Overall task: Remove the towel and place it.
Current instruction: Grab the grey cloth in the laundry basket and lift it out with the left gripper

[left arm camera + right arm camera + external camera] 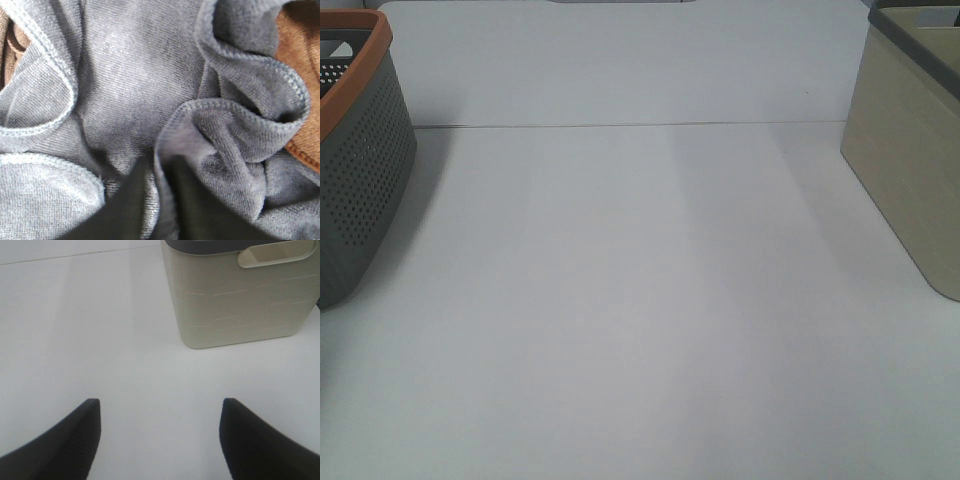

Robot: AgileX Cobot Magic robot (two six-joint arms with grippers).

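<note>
The towel (135, 75) is dark grey-blue terry cloth with stitched hems. It fills the left wrist view, crumpled in folds. My left gripper (159, 167) is down in it, its two dark fingers (125, 210) pinched close on a raised fold. The towel and both arms are out of view in the exterior high view. My right gripper (160, 412) is open and empty above the white table (100, 340), a little way short of the beige basket (235, 305).
A grey perforated basket with an orange rim (360, 160) stands at the table's left edge. The beige basket (910, 150) stands at the right edge. Brown cloth (300, 55) shows beside the towel.
</note>
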